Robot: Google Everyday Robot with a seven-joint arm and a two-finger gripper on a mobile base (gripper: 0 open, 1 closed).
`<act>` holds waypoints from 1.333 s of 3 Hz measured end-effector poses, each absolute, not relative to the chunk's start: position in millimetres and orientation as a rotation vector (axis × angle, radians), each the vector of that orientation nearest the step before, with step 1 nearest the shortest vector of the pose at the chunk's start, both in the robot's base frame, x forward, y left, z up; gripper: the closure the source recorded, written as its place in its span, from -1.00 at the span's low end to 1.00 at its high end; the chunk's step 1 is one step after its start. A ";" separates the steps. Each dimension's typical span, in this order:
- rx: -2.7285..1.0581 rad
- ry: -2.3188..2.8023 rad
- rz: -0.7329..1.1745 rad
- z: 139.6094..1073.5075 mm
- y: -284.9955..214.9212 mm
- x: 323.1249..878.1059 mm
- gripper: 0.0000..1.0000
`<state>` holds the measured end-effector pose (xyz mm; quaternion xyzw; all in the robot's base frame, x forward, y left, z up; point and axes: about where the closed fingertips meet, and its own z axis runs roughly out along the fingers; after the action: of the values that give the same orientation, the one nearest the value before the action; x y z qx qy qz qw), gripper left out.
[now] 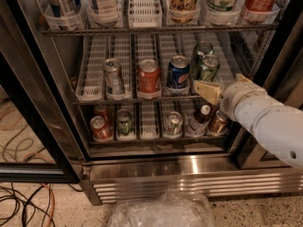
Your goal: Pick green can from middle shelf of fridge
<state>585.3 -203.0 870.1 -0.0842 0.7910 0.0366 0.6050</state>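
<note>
The green can [209,68] stands at the front of the fifth lane of the middle shelf [93,82], with its silver lid and pull tab showing. A darker green can [201,51] stands right behind it. My gripper [204,91], cream-coloured on a white arm, reaches in from the right. It sits just below and in front of the green can, at the shelf's front edge. The fridge [189,174] is open, and its ribbed steel base is below.
On the same shelf, left of the green can, stand a blue Pepsi can [178,72], a red can [149,76] and a silver can [113,76]. The lower shelf holds several cans and a bottle [199,119]. A clear plastic bag [161,211] and cables [23,200] lie on the floor.
</note>
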 end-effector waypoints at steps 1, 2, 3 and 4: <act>-0.171 1.793 0.046 863.6 -198.6 593.7 -0.56; -0.151 1.761 0.011 859.4 -195.8 601.9 -0.52; -0.119 1.738 -0.029 855.0 -197.2 609.3 -0.30; -0.093 1.729 -0.064 850.6 -200.9 617.4 -0.30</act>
<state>617.4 -200.9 850.6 -0.0409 0.7604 -0.0283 0.6475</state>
